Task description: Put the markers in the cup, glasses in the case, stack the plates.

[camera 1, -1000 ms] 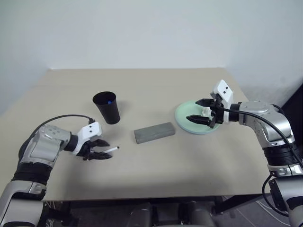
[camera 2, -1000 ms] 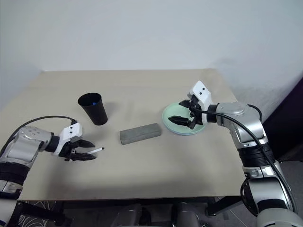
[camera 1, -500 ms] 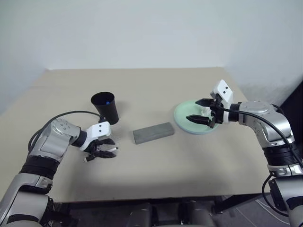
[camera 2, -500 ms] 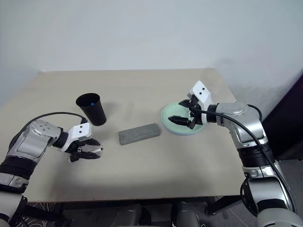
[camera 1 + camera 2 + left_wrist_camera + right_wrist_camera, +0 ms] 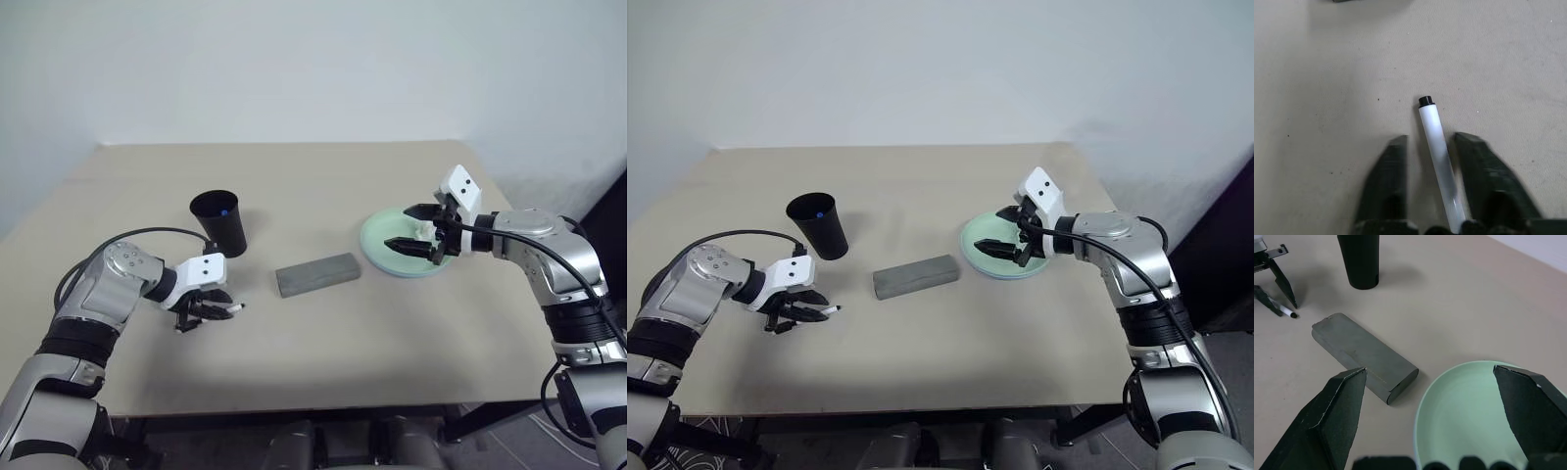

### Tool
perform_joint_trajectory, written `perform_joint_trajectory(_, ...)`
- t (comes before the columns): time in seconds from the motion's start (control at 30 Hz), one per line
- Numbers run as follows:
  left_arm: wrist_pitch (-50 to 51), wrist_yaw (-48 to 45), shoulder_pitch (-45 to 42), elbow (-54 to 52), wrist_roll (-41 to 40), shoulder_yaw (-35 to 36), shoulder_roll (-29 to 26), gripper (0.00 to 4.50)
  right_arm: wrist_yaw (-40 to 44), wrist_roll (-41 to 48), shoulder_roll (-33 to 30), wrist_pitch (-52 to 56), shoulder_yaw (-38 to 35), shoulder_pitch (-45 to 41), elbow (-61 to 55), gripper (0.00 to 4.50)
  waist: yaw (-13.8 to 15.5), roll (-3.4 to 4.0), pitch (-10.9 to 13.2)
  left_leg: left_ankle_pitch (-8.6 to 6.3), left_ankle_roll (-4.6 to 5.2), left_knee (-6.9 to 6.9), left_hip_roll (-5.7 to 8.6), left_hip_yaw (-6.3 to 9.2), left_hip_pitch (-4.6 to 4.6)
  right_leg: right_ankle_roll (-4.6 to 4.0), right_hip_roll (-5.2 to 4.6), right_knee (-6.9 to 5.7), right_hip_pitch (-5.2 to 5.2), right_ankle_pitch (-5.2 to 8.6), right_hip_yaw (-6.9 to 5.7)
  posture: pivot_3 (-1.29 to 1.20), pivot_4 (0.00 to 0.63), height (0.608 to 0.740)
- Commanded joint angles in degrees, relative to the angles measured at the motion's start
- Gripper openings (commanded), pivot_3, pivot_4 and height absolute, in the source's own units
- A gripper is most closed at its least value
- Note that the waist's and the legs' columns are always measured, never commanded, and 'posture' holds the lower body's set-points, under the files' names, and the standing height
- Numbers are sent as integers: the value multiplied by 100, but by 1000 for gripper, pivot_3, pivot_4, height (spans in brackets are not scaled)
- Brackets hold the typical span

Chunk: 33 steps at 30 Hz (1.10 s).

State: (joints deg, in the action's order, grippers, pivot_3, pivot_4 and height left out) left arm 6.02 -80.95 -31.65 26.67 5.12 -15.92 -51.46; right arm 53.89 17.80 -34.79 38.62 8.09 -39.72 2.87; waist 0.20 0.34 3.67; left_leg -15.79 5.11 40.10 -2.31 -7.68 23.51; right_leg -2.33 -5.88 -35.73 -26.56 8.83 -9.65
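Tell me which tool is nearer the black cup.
Left. The left tool sits on the table just in front of the black cup, around a marker; the right tool hovers over the green plate, across the table.

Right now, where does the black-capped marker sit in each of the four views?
Left eye: black-capped marker in the left gripper, near the cup.
Right eye: same, lower left.
Left wrist: centre, between the fingers.
Right wrist: upper-left edge.
Shared landmark: the grey case.
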Motion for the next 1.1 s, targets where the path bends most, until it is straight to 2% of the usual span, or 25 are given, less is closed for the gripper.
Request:
perform_joint_trajectory(0.03, -34, 117, -92, 130, 261, -73, -92, 273, -30, -21, -1, -93, -110, -150, -73, 4500, 1, 2, 0, 4, -2, 0, -3, 1, -1, 0, 0, 1, 2, 0, -5, 0, 0, 732)
perform_joint_trajectory(0.07, -46, 108, -92, 128, 259, -75, -90, 23, -31, -23, 2, -98, -109, -151, -68, 4500, 0, 2, 0, 6, -4, 0, -6, 2, -1, 0, -1, 1, 2, 0, -9, 0, 0, 732)
perform_joint_trajectory(0.27, 101, -94, -201, -135, -124, 119, 18, 23, -30, -32, 11, -123, -105, -163, -37, 4500, 2, 4, 0, 12, -10, 0, -17, 4, -2, 0, -1, 1, 1, 0, -27, 0, 0, 732)
perform_joint_trajectory(0.4, 923, -228, -585, -512, -932, 602, 330, 23, -24, -37, 18, -143, -99, -175, -10, 4500, 34, -4, 3, 11, -9, 1, -13, 7, 10, 0, -1, 4, -3, 0, -27, 0, 0, 732)
perform_joint_trajectory(0.53, 1751, 136, -1248, -555, -1665, 1220, 785, 23, -18, -44, 33, -159, -92, -191, 10, 4500, 26, -15, 5, 11, -6, 15, -4, 22, 27, 0, 2, 4, -1, 0, -27, 0, 0, 732)
perform_joint_trajectory(0.63, 1993, 878, -1874, -351, -2141, 1873, 1247, 23, -12, -44, 44, -165, -83, -199, 0, 4500, -3, -17, 4, 11, -3, 15, 4, 18, 23, 13, 3, 2, 3, -8, -24, 0, 0, 732)
perform_joint_trajectory(0.8, 1508, 2045, -2334, 224, -2117, 2374, 1650, 23, -3, -58, 61, -191, -74, -221, 26, 4500, -40, -15, 3, 28, -29, 12, 9, 18, 5, 16, 5, -6, 16, -10, -21, 0, 0, 732)
perform_joint_trajectory(0.97, 210, 3735, -2721, 1478, -1877, 2855, 1937, 23, 5, -69, 82, -186, -74, -220, -9, 4500, -35, -17, 3, 33, -23, 11, 8, 23, 5, 17, 8, -11, 18, -11, -23, 0, 0, 732)
perform_joint_trajectory(1.1, -643, 4259, -2762, 2196, -1737, 2950, 1952, 23, 20, -85, 81, -193, -80, -215, -11, 4500, -33, -22, 2, 38, -25, 12, 12, 22, 6, 17, 5, -8, 18, -11, -21, 0, 0, 732)
